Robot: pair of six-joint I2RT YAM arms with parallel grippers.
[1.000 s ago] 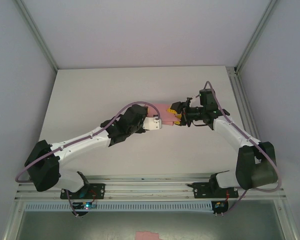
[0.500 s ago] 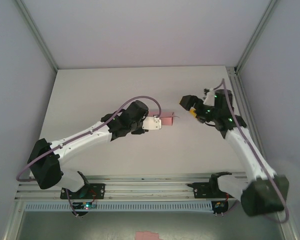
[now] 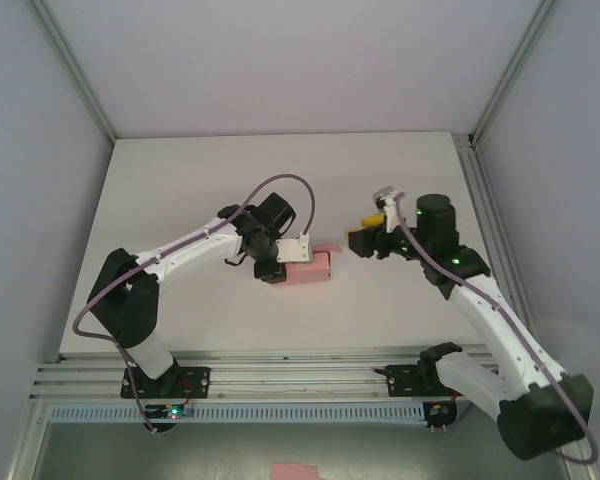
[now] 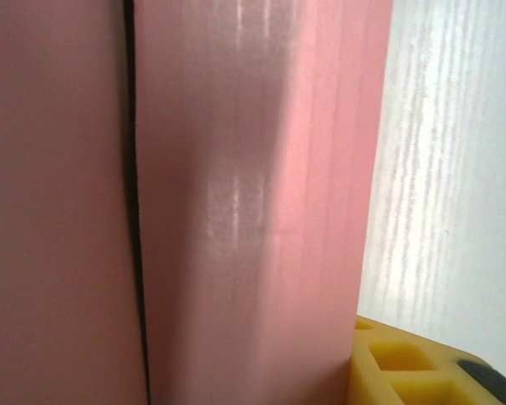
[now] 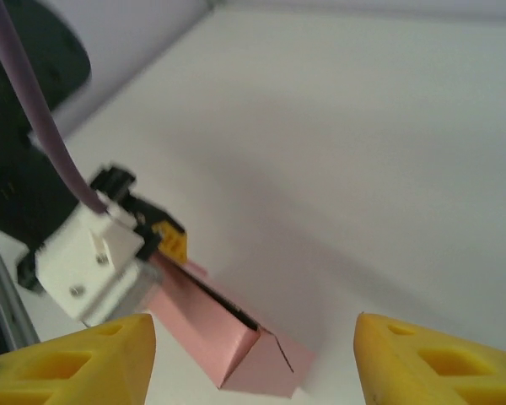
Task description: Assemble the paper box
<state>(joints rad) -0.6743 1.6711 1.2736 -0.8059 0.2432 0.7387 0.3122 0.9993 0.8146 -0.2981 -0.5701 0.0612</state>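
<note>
Clamped by the left gripper (image 3: 282, 268) at its left end: the pink paper box (image 3: 312, 268), a little nearer than centre on the white table (image 3: 180, 180). Lying low on the tabletop as a folded, wedge-like oblong, long side running left to right. From the right wrist camera, seen with a dark slit along the upper fold and a small creased flap at the end facing the lens. From the left wrist camera, pressed close to the lens as two pink panels parted by a thin dark seam, with one yellow finger pad (image 4: 401, 367) just beside the card's lower right edge. Approached from the left by an arm angled across the table, with a purple cable (image 3: 280, 185) looping above the wrist and a white camera mount (image 3: 300, 247) over the box's left end. Faced from the right by the right gripper (image 3: 362, 240), released, with yellow fingertips (image 5: 97, 354) spread wide around nothing, near the box's right end but clear of it. Beyond the aluminium rail (image 3: 300, 368) at the near edge, a second small pink scrap (image 3: 294, 469), well apart from the box.
</note>
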